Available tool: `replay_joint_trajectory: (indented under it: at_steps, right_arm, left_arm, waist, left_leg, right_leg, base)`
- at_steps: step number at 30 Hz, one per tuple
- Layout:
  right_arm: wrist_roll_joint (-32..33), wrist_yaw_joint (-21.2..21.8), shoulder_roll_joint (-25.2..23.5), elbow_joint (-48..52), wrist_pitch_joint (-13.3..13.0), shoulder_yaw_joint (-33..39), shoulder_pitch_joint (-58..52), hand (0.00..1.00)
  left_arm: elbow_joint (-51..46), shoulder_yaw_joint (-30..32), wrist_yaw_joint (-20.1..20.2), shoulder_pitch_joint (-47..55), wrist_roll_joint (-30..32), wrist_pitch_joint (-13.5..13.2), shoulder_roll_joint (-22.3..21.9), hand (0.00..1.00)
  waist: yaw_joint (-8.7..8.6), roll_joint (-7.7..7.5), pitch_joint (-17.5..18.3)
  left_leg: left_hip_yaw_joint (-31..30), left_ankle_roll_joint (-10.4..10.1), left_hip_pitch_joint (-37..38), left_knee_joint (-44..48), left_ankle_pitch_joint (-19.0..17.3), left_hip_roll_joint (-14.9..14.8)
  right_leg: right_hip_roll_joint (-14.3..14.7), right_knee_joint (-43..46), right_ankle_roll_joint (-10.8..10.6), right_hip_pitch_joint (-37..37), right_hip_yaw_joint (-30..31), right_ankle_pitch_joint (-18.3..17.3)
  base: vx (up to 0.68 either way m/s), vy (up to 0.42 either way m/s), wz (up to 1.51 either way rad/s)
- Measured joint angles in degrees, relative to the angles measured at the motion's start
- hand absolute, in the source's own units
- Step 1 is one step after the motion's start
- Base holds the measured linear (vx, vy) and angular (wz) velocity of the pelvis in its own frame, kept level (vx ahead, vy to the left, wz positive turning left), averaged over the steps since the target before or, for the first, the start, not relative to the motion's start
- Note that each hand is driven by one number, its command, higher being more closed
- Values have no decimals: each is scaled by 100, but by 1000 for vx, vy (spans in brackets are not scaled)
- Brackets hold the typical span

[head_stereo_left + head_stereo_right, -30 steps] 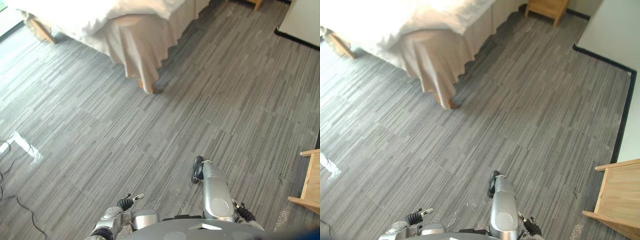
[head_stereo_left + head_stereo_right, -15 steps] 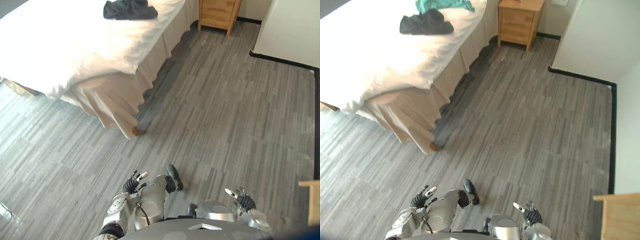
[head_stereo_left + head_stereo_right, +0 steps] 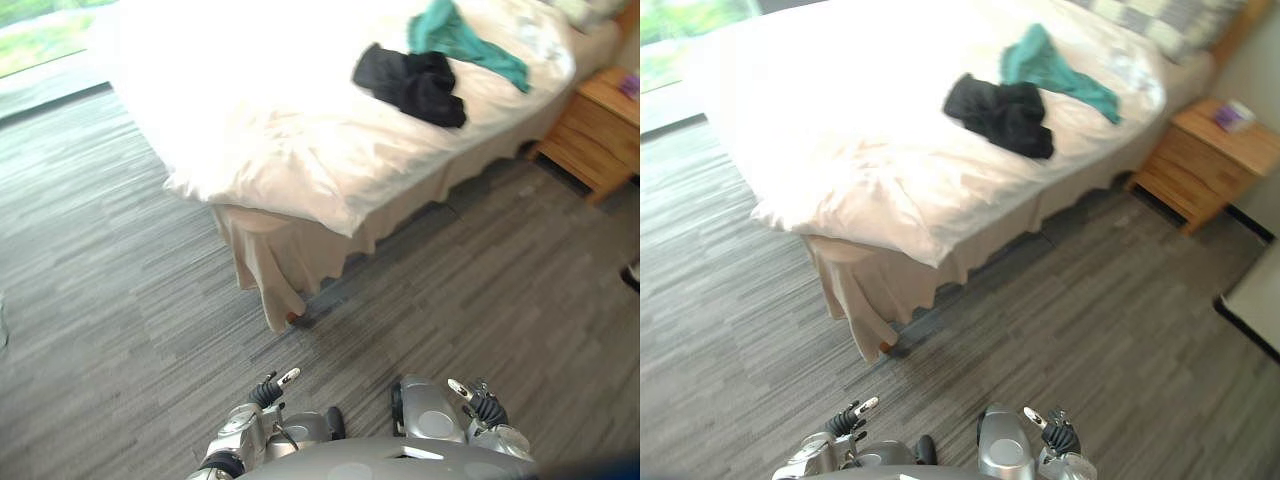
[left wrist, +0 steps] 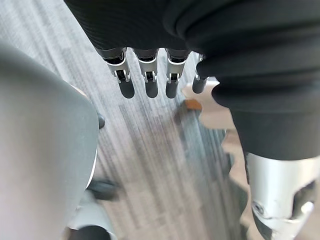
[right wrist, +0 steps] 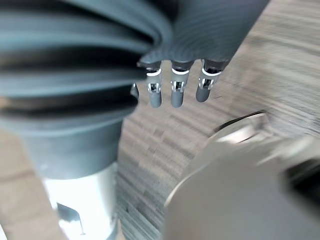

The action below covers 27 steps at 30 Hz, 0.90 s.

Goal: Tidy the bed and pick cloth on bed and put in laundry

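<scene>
Black cloth (image 3: pixel 415 82), teal cloth (image 3: pixel 450 32), one bed (image 3: pixel 250 130)

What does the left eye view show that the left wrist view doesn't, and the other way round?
Left eye view: the bed with a black cloth and a teal cloth on it, a wooden nightstand, and the right hand. Left wrist view: up close, straight fingers holding nothing. Shared: the left hand, grey floor, the bed's wooden leg.

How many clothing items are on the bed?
2. A black garment near the side edge of the bed; a teal garment against it, toward the pillows. Others may be hidden.
</scene>
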<state>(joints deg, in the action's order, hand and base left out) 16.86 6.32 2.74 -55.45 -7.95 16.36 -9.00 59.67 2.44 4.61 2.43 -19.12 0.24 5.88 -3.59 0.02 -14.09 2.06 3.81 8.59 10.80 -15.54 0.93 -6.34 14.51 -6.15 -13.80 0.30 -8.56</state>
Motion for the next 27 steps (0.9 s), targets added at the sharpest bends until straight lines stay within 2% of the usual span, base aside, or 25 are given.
replay_joint_trajectory:
  at_steps: [1,2,3,5,6,7,8,10,12,13,14,15,16,18,21,22,23,26,27]
  right_arm:
    - [13,-6,-32,1,4,10,-36,0]
    - [55,4,-84,5,39,9,-79,0]
    - [99,20,-85,10,76,29,-57,0]
    - [102,61,47,265,177,48,-20,0]
    - [97,88,68,318,198,49,-20,0]
    - [89,97,84,329,221,54,-27,0]
    - [82,129,96,315,259,55,-32,0]
    - [81,196,121,231,263,23,-20,0]
    - [83,249,135,171,264,-12,34,0]
    - [90,255,140,163,264,-8,36,0]
    - [90,256,205,91,290,-9,29,0]
    - [90,254,228,34,306,-7,29,0]
    - [89,244,243,-77,351,-2,19,0]
    - [91,243,196,-144,386,8,17,0]
    - [92,246,63,-278,381,16,18,0]
    - [88,248,44,-286,381,13,18,0]
    - [71,248,22,-284,380,9,22,0]
    - [-24,244,34,-285,345,21,20,0]
    - [-26,240,38,-285,330,25,21,0]
  left_arm:
    - [-15,117,0,35,-2,-20,2,0]
    - [-38,286,-15,179,-2,-47,0,0]
    - [-31,322,-30,177,-2,-41,-51,0]
    - [-233,473,-67,267,-21,-67,-334,0]
    - [-241,538,-82,266,-36,-77,-376,0]
    - [-245,698,-81,278,-80,-97,-424,0]
    - [-266,727,-85,303,-179,-174,-453,0]
    - [-265,672,-78,332,-211,-259,-451,0]
    - [-265,648,-71,346,-218,-332,-449,0]
    - [-261,632,-71,338,-216,-343,-445,0]
    - [-237,521,-72,333,-215,-341,-437,0]
    - [-234,482,-72,331,-214,-341,-437,0]
    - [-215,442,-78,324,-206,-328,-410,0]
    - [-215,415,-84,326,-171,-302,-296,0]
    - [-212,216,-137,362,-278,-294,-96,0]
    - [-211,203,-157,372,-286,-293,-85,0]
    - [-212,196,-251,383,-453,-291,-81,0]
    - [-212,271,-528,409,-1482,-315,-97,0]
    - [-215,447,-650,433,-2020,-433,-121,0]
  waist:
    - [27,-65,13]
    - [43,-164,115]
    - [33,-36,117]
    - [86,270,140]
    - [101,316,108]
    - [116,305,57]
    - [156,319,54]
    - [161,331,67]
    - [163,326,75]
    - [131,336,81]
    - [108,372,112]
    - [111,386,121]
    - [113,371,166]
    - [112,246,303]
    - [143,26,356]
    - [141,-3,375]
    - [140,-18,390]
    - [137,22,406]
    - [133,25,406]
  left_leg:
    - [-33,-118,50,142,-146,-10]
    - [-78,-352,77,473,-455,-99]
    - [-17,-465,91,552,-522,-215]
    - [215,-646,127,833,-433,-598]
    - [221,-707,54,1100,-396,-679]
    - [246,-899,-225,1825,-269,-844]
    - [394,-954,-387,2343,-234,-1028]
    - [804,-937,-441,2345,-246,-1202]
    - [1158,-858,-489,1651,-176,-1190]
    - [1263,-826,-512,1151,-12,-1182]
    - [1349,-848,-562,318,564,-1177]
    - [1364,-848,-569,60,901,-1182]
    - [1381,-968,-522,-266,1161,-1139]
    - [1378,-957,-457,-730,1347,-959]
    - [1307,-930,-294,-1011,1464,-789]
    - [1305,-937,-252,-1057,1488,-750]
    - [1304,-932,-208,-1106,1525,-698]
    - [1235,-897,-35,-1410,1657,-585]
    - [1142,-889,-5,-1567,1750,-569]
  right_leg:
    - [-2,-111,16,3,20,174]
    - [-16,53,27,68,80,1018]
    - [54,315,-2,36,-35,918]
    - [207,766,291,81,-421,357]
    - [236,819,328,168,-495,236]
    - [251,785,420,435,-658,79]
    - [253,619,509,778,-847,1]
    - [242,284,541,1237,-1051,-16]
    - [162,23,539,1464,-1151,-15]
    - [123,-61,529,1516,-1225,-9]
    - [90,-181,488,1566,-1368,12]
    - [90,-215,447,1611,-1413,12]
    - [66,-284,371,1651,-1498,36]
    - [-35,-550,225,1701,-1624,132]
    - [-107,-944,104,1998,-1754,290]
    - [-136,-1000,77,2054,-1779,306]
    - [-180,-1048,43,2112,-1811,327]
    - [-235,-1116,-7,2234,-1924,358]
    - [-232,-1137,-16,2241,-2017,363]
  base:
    - [664,-516,105]
    - [467,-372,81]
    - [555,-411,85]
    - [470,-342,58]
    - [391,-342,66]
    - [414,-382,66]
    - [392,-359,58]
    - [265,-214,42]
    - [196,-126,29]
    - [165,-22,43]
    - [166,11,47]
    - [218,68,52]
    - [178,112,45]
    - [131,116,39]
    - [65,88,23]
    - [48,76,17]
    - [20,65,13]
    - [-26,44,17]
    - [-62,1,26]
